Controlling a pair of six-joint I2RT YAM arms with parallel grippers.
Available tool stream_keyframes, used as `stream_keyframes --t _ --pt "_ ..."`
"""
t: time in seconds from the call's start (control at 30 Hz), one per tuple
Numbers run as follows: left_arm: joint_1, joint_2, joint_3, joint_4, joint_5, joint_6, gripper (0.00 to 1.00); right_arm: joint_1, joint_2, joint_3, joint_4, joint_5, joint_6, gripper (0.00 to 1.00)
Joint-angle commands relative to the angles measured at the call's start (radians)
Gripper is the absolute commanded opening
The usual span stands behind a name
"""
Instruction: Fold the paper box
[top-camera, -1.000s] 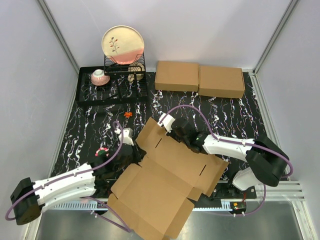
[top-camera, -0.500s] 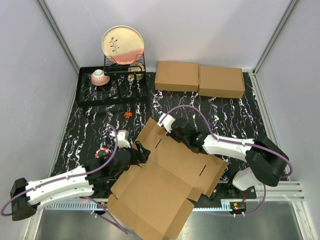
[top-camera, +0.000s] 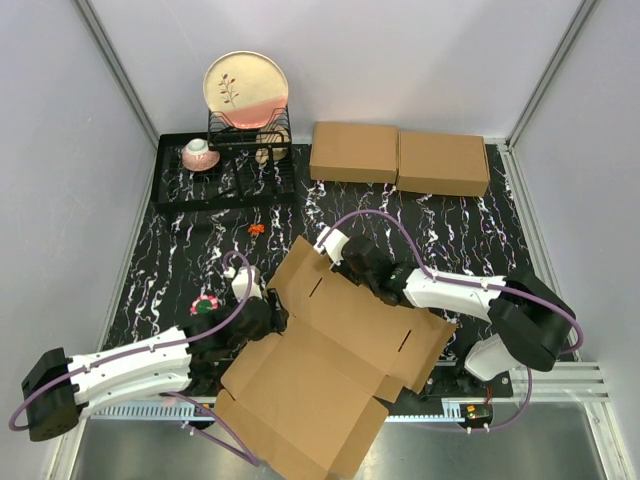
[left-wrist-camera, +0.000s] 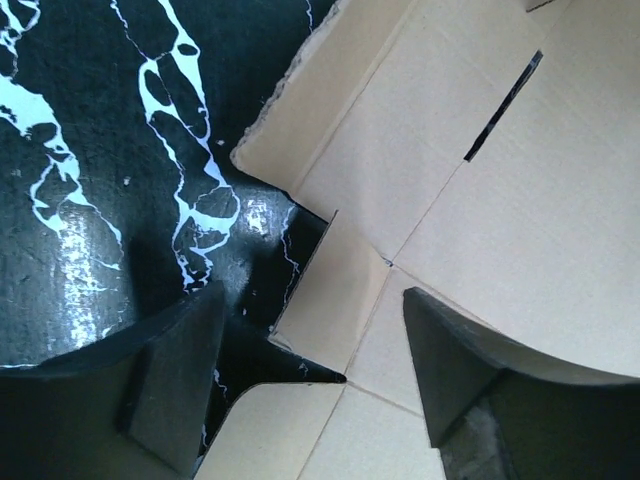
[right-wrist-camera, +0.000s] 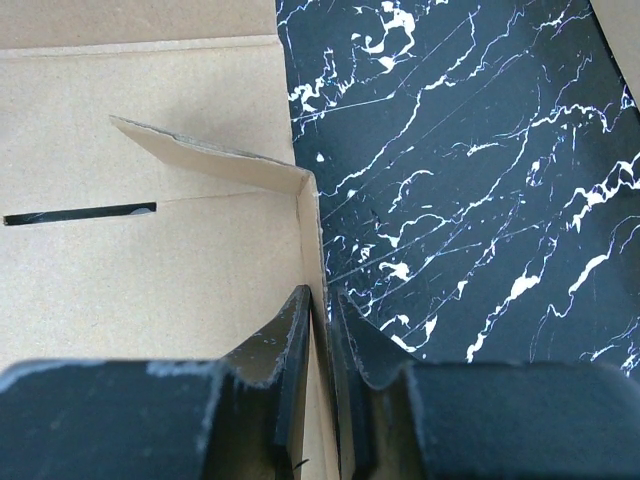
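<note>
**Box barely begun: one wall pinched up, the rest a flat sheet**

The paper box (top-camera: 330, 360) lies opened out on the black marbled tabletop (top-camera: 450, 220), on the near side of the dish rack (top-camera: 225, 170) and a little to its right. Its nearest panels hang over the table edge by the arm bases. Most of it is a creased, flat sheet with its slots and tabs showing and no lid closed.

The right gripper (right-wrist-camera: 320, 320) is at the corner of the sheet that faces the rack. Its fingers (right-wrist-camera: 295, 340) are pressed together on the thin edge of a side wall, which stands upright with a short tab bent inward at its end. That is the only panel I can see raised.

The left gripper (left-wrist-camera: 310, 305) hovers over the left edge of the box, right above a notch between flaps. Its fingers are spread wide and nothing is between them.

I'd judge the folding is in its first stage. The opposite wall, the end flaps, the tabs into their slots and the lid all look undone. The left arm seems placed to take a flap on its own side.
</note>
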Motion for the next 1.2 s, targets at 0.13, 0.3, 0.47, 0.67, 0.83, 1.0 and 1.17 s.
stream_keyframes --t 0.13,0.3,0.47,0.67,0.83,1.0,1.17 --pt "0.006 0.012 -0.011 0.158 0.101 0.057 0.51 0.015 0.016 0.04 0.01 -0.018 0.016 0.2" --pt "0.005 0.063 -0.001 0.203 0.147 0.082 0.4 0.017 0.013 0.038 0.009 -0.012 0.014 0.2" --pt "-0.034 0.023 -0.001 0.226 0.123 0.11 0.18 0.017 0.011 0.038 0.007 -0.007 0.011 0.2" --pt "-0.08 0.076 0.015 0.255 0.135 0.183 0.06 0.017 0.017 0.04 0.009 -0.007 0.011 0.2" --pt "-0.179 0.22 0.04 0.258 0.069 0.202 0.1 0.017 0.02 0.041 0.007 -0.008 0.014 0.19" --pt "-0.31 0.384 0.106 0.253 -0.061 0.217 0.15 0.018 0.019 0.043 -0.004 -0.005 0.011 0.19" --pt "-0.417 0.515 0.209 0.212 -0.17 0.206 0.14 0.02 0.007 0.041 -0.014 0.004 0.011 0.19"
